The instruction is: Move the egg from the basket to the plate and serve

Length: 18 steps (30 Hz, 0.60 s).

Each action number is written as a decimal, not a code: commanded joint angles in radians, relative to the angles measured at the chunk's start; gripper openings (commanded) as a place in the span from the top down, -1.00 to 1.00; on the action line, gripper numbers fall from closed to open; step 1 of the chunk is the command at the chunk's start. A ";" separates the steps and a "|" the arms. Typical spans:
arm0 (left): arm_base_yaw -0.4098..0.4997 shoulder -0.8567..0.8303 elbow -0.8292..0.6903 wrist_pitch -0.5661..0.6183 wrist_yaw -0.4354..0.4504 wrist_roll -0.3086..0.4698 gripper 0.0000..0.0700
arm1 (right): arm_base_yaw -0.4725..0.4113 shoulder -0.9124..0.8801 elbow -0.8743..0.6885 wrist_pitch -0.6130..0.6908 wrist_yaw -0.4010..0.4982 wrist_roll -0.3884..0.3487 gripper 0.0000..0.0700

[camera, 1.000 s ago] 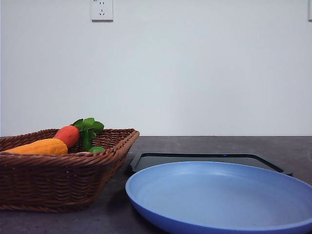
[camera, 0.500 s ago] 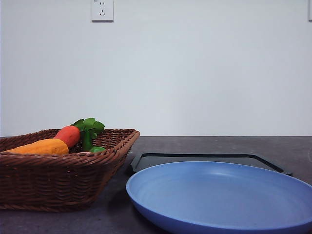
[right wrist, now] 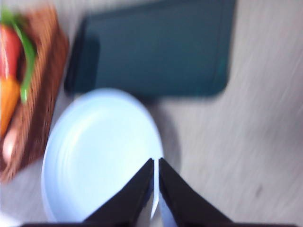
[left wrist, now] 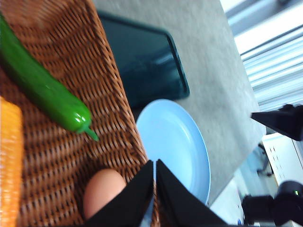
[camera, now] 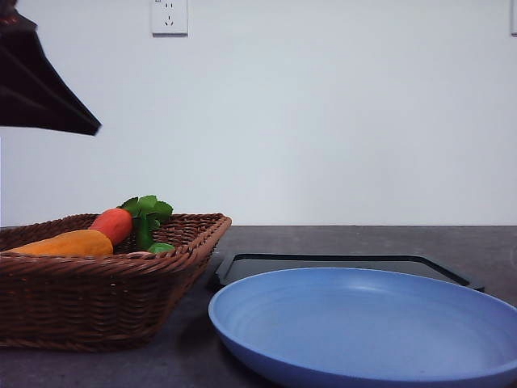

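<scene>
Above the brown woven wicker basket [camera: 113,275], a dark arm part has just swung into the front view | left gripper [left wrist: 155,177] pinched shut, empty | small pinkish-brown egg [left wrist: 103,190] lies in basket beside it | round light-blue plate [camera: 363,327] bare | right gripper [right wrist: 155,177] shut, empty | pick not begun.

Desk [camera: 485,242], dark grey: being occupied by a wicker basket [camera: 97,299] at left, a light-blue plate [camera: 363,331] just beside it, and a black tray [camera: 339,263] behind the plate.
</scene>
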 commanded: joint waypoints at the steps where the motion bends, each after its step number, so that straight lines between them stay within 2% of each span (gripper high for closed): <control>1: -0.016 0.018 0.016 0.009 0.008 0.017 0.76 | 0.011 0.037 0.008 -0.020 -0.011 -0.031 0.73; 4: -0.039 0.032 0.016 0.011 0.008 0.017 0.35 | 0.038 0.105 -0.008 -0.034 -0.012 -0.032 0.31; 7: -0.054 0.037 0.016 0.013 0.007 0.016 0.05 | 0.075 0.166 -0.024 -0.019 -0.011 -0.032 0.22; 18: -0.060 0.037 0.016 0.025 0.007 0.016 0.02 | 0.217 0.413 -0.030 0.175 -0.010 0.010 0.23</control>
